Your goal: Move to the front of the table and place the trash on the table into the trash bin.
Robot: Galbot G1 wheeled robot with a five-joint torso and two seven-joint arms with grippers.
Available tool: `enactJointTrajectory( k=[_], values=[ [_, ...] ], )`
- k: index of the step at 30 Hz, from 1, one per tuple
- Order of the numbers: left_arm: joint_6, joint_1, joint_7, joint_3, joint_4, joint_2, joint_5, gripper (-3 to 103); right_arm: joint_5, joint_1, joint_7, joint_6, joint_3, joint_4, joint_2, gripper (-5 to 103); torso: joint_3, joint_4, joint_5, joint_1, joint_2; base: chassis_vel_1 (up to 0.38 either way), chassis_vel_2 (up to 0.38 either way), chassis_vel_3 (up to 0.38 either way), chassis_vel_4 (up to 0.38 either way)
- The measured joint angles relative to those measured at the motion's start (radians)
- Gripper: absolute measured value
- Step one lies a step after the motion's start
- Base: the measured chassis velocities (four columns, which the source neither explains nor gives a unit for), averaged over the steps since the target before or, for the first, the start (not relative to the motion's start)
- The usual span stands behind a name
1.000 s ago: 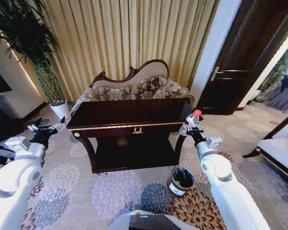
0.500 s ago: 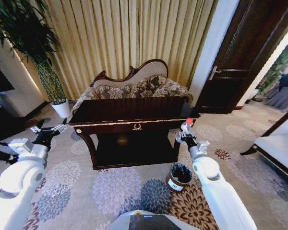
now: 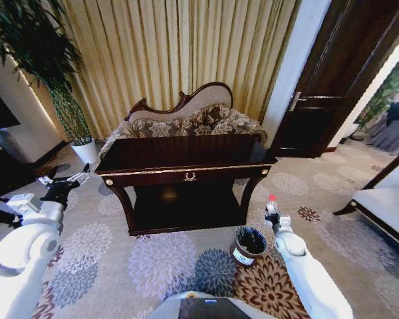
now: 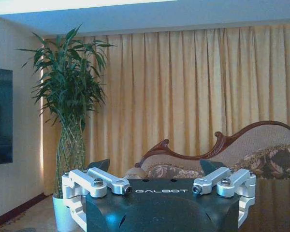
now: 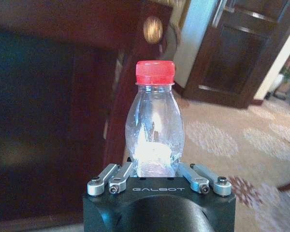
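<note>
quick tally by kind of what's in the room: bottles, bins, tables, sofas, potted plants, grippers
bottles: 1, in the right gripper, red cap up
bins: 1
tables: 1
sofas: 2
potted plants: 2
grippers: 2, the left gripper held out at the table's left
total: 9
</note>
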Motion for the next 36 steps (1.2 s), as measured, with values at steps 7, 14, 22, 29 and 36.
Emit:
enactJointTrajectory(
  k=[7, 14, 22, 29, 36],
  values=[
    [-0.021, 0.002, 0.015, 0.000, 0.010, -0.014, 0.009, 100, -0.048, 0.095, 0.000, 0.042, -0.046, -0.162, 0.045, 26, 0.000, 0.0000, 0.0004, 0.000, 0.000, 0.000, 0.000, 0.000, 0.000],
    [-0.040, 0.008, 0.024, 0.004, 0.009, -0.015, 0.021, 100, -0.126, 0.209, 0.000, 0.096, -0.070, -0.318, 0.121, 25, 0.000, 0.0004, 0.0001, 0.000, 0.000, 0.000, 0.000, 0.000, 0.000],
    [-0.046, 0.012, 0.025, 0.001, 0.002, -0.010, 0.022, 100, -0.233, 0.234, 0.000, 0.121, -0.059, -0.415, 0.128, 25, 0.000, -0.0005, 0.0000, 0.000, 0.000, 0.000, 0.000, 0.000, 0.000],
    [-0.056, 0.012, 0.023, 0.034, 0.001, -0.019, 0.043, 100, -0.224, 0.203, 0.000, 0.126, -0.046, -0.390, 0.131, 31, 0.000, -0.0002, 0.0000, 0.000, 0.000, 0.000, 0.000, 0.000, 0.000],
    [-0.052, 0.010, 0.023, 0.034, -0.002, -0.013, 0.046, 100, -0.202, 0.196, 0.000, 0.136, -0.045, -0.377, 0.138, 53, 0.000, 0.0001, 0.0002, 0.000, 0.000, 0.000, 0.000, 0.000, 0.000]
  ],
)
